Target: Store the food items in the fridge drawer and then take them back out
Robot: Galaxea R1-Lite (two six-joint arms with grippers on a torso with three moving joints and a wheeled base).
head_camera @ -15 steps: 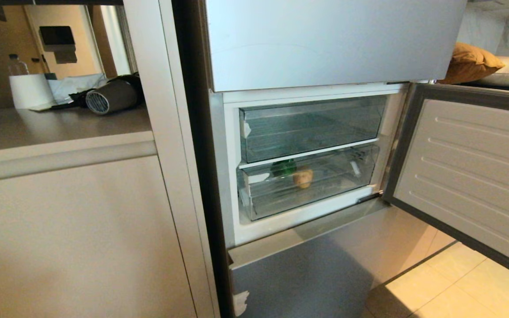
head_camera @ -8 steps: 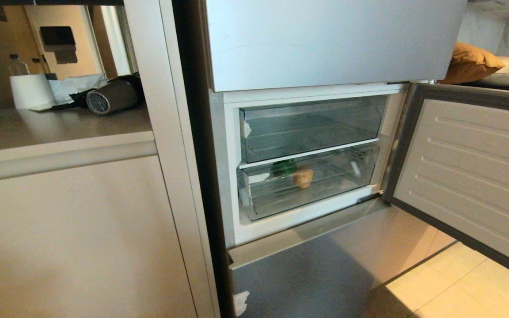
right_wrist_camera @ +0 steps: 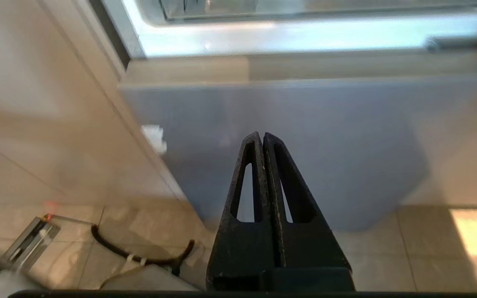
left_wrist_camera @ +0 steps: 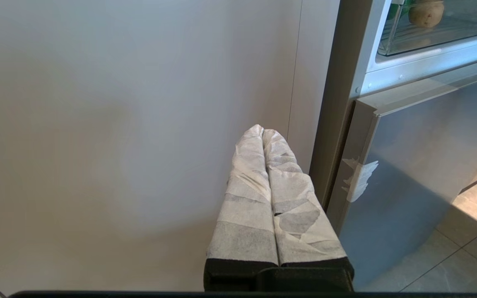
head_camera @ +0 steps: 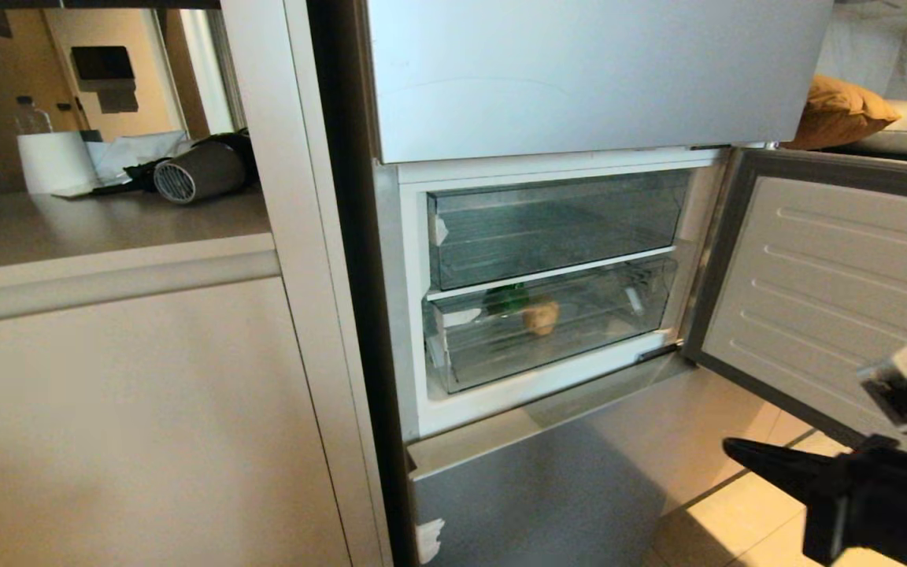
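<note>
The fridge's middle compartment stands open. Its lower clear fridge drawer (head_camera: 579, 335) is pushed in and holds the tan-brown bun (head_camera: 540, 316) and the dark-green pepper (head_camera: 506, 299) behind it. The bun (left_wrist_camera: 426, 12) also shows in the left wrist view. My right gripper (head_camera: 729, 447) has come into the head view low at the right, shut and empty, pointing toward the lower fridge door. In its own view the right gripper (right_wrist_camera: 261, 135) faces that grey door. My left gripper (left_wrist_camera: 262, 129), wrapped in white, is shut and parked by the cabinet side.
The open fridge door (head_camera: 839, 307) swings out on the right, close above my right arm. An empty upper clear drawer (head_camera: 556, 224) sits above the lower one. A grey hair dryer (head_camera: 201, 173) lies on the counter at left. A cable (right_wrist_camera: 139, 258) lies on the tiled floor.
My right arm has moved into the head view at the lower right; it was out of view before. The drawer and the food have not moved.
</note>
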